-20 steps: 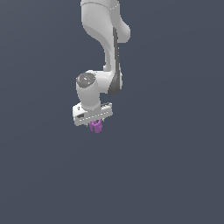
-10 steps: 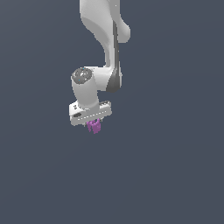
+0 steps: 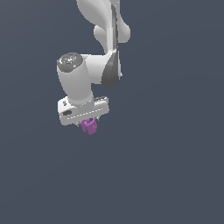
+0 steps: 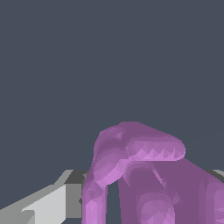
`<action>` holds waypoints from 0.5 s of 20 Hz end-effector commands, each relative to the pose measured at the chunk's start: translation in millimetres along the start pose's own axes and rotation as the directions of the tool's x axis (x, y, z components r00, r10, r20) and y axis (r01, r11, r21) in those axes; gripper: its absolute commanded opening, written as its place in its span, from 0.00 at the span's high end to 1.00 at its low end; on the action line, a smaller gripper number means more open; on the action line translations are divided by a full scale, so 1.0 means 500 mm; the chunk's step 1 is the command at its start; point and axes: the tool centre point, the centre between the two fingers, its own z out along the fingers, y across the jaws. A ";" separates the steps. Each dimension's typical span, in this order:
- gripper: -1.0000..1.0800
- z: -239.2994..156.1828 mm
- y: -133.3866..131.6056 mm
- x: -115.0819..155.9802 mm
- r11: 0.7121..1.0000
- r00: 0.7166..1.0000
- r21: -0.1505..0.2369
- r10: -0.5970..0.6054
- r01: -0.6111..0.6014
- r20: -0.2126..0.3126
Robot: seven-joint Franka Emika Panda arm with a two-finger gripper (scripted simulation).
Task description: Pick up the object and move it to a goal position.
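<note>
A glossy white robot arm [image 3: 103, 26] built of rounded, bulbous segments, with dark grey bands at the joint seams. The cylindrical white wrist joint [image 3: 74, 78] carries a mottled grey circular cap on its end. Below sits a flat, white, bar-shaped hand housing [image 3: 81, 111] with small dark slots.

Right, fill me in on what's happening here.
A white robot arm is carrying a small purple lump. The hand points downward and is shut on the lump, which hangs below it against a plain dark grey backdrop. The wrist view shows the lump close up, between the fingers. No goal marker is visible.
</note>
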 end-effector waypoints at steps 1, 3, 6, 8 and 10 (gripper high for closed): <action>1.00 -0.040 0.014 0.020 1.000 1.000 0.000 0.000 0.000 0.000; 1.00 -0.069 0.025 0.036 1.000 1.000 0.000 0.000 0.000 0.000; 1.00 -0.109 0.041 0.057 1.000 1.000 0.000 0.000 0.000 0.000; 1.00 -0.132 0.050 0.070 1.000 1.000 0.000 0.000 0.000 0.000; 1.00 -0.151 0.057 0.082 1.000 1.000 0.000 0.000 0.000 0.001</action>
